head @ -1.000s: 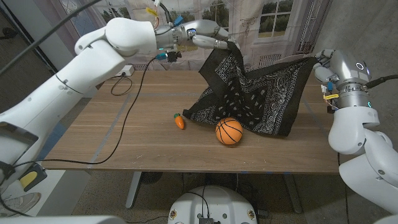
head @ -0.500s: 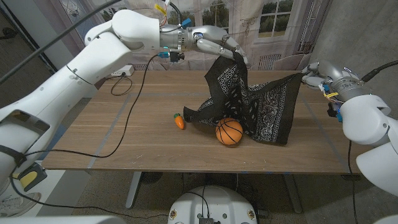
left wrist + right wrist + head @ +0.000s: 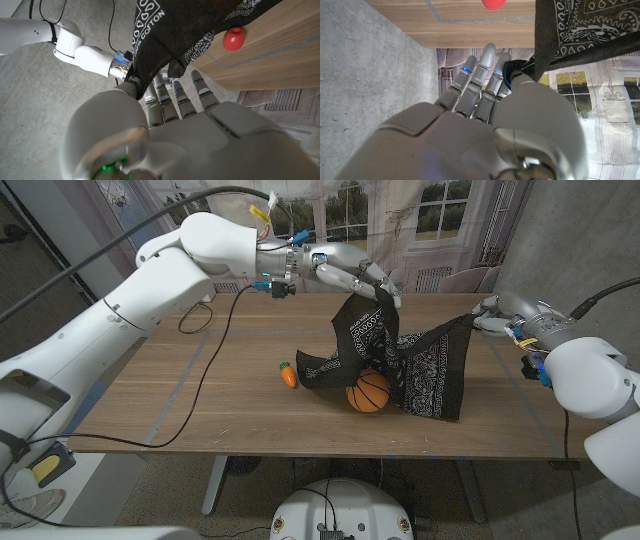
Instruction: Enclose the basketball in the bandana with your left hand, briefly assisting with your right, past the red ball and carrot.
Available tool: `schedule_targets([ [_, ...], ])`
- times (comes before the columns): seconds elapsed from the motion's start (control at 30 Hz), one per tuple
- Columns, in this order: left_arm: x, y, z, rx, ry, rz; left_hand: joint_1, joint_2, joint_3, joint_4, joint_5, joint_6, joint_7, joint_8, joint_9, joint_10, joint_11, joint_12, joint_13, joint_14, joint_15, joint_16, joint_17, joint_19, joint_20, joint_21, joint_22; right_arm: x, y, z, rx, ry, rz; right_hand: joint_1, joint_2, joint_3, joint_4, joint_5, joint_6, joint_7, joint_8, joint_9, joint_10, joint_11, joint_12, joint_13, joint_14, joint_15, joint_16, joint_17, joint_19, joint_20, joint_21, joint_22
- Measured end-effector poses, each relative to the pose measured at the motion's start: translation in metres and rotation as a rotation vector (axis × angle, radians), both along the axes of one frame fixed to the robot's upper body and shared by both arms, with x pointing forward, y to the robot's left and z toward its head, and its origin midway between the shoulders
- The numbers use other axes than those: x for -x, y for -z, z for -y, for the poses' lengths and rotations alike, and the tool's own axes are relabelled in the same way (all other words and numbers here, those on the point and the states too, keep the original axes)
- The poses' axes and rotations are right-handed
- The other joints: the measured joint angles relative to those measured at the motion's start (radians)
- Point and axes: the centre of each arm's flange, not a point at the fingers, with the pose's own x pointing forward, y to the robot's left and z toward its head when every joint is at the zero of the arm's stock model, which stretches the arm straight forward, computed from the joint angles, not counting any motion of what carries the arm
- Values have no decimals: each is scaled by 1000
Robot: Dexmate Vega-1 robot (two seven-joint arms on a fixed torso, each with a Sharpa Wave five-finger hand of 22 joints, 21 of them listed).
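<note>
The black paisley bandana (image 3: 423,366) hangs like a tent over the orange basketball (image 3: 370,394), whose lower front still shows. My left hand (image 3: 358,275) grips one upper corner above the table's middle. My right hand (image 3: 492,313) pinches the opposite corner at the right. The small carrot (image 3: 288,374) lies just left of the cloth. In the left wrist view, the cloth (image 3: 186,26) drapes from my left hand's fingers (image 3: 172,97), and the red ball (image 3: 234,38) sits on the wood beside it. The right wrist view has the red ball (image 3: 493,4) and the cloth (image 3: 572,25) beyond my right hand (image 3: 485,112).
A black cable (image 3: 208,355) runs across the left half of the wooden table (image 3: 200,420) and up to my left arm. A window backdrop stands behind the table's far edge.
Both hands have come lower and nearer each other. The bandana has sagged forward and now covers the basketball's top, which was in the open before.
</note>
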Motion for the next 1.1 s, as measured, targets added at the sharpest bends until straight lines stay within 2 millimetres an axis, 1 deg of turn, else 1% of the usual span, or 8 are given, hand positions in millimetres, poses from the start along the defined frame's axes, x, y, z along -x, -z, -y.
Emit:
schedule_targets([
  [0.4, 2, 25, 9, -120, 32, -44, 9, 1, -3, -12, -17, 3, 3, 0, -19, -9, 13, 0, 5, -7, 14, 0, 0, 0, 7, 8, 0, 4, 10, -10, -3, -9, -105, 3, -3, 4, 4, -2, 6, 8, 8, -11, -1, 15, 0, -17, 8, 0, -19, -9, -5, 5, 4, -9],
  [0.5, 1, 29, 13, -152, 41, -53, 22, 14, -6, -15, -20, 11, 11, -1, -26, -5, 20, 0, 5, -6, 16, 0, 0, -4, 11, 8, 0, 3, 12, -9, -14, -6, -126, 10, -10, 4, 4, -11, 6, 9, 9, -20, -12, 40, -6, -38, 11, -4, -45, -28, -7, 33, 10, -20],
  [0.57, 0, 32, 15, -172, 47, -62, 28, 9, -7, -16, -20, 12, 12, -1, -30, -5, 21, 0, 3, -2, 20, 0, 0, -5, 13, 8, 0, 3, 13, -8, -21, -5, -134, 9, -12, -25, 9, -31, -19, 37, 49, -39, -37, 70, -28, -64, 3, 0, -71, -57, -17, 60, 10, -30],
  [0.63, -5, 34, 21, -192, 56, -82, 31, 13, -12, -21, -23, 14, 10, -2, -34, -7, 26, -5, 2, -2, 20, 0, 0, -5, 13, 8, -2, 2, 15, -8, -31, -10, -148, -30, -40, -57, 17, -46, -42, 55, 53, -54, -62, 94, -45, -83, -20, 6, -89, -76, -26, 77, 10, -36],
  [0.73, -9, 38, 24, -216, 63, -104, 39, 13, -17, -26, -28, 10, 6, -18, -45, -12, 30, -10, -3, -1, 28, 0, 0, -4, 22, 8, -5, 0, 17, -7, -42, -12, -168, -99, -84, -99, 33, -58, -101, 66, -1, -83, -103, 120, -70, -105, -53, 12, -113, -102, -44, 95, -5, -43],
  [0.87, -23, 47, 35, -252, 94, -175, 39, 13, -19, -28, -29, -5, -3, -23, -55, -18, 29, -13, -8, 0, 29, 5, 1, -11, 29, 8, -5, -3, 19, -3, -58, -9, -187, -196, -124, -153, 65, -61, -212, 87, -97, -132, -175, 151, -111, -143, -124, 30, -176, -163, -72, 122, -32, -48],
  [1.0, -37, 57, 48, -291, 120, -246, 39, 13, -24, -33, -29, -13, -9, -32, -64, -20, 31, -13, -8, 1, 34, 9, 5, -19, 38, 8, -5, -9, 20, 5, -86, -20, -197, -309, -157, -221, 99, -59, -369, 100, -240, -202, -311, 194, -189, -205, -268, 49, -252, -253, -134, 150, -81, -51],
  [1.1, -44, 63, 56, -318, 136, -284, 39, 13, -25, -34, -29, -50, -17, -52, -76, -26, 36, -20, -9, 1, 36, 9, 5, -22, 40, 8, -5, -13, 22, 11, -113, -35, -186, -381, -176, -274, 106, -41, -512, 99, -336, -253, -460, 223, -286, -265, -415, 96, -267, -323, -195, 183, -132, -51],
])
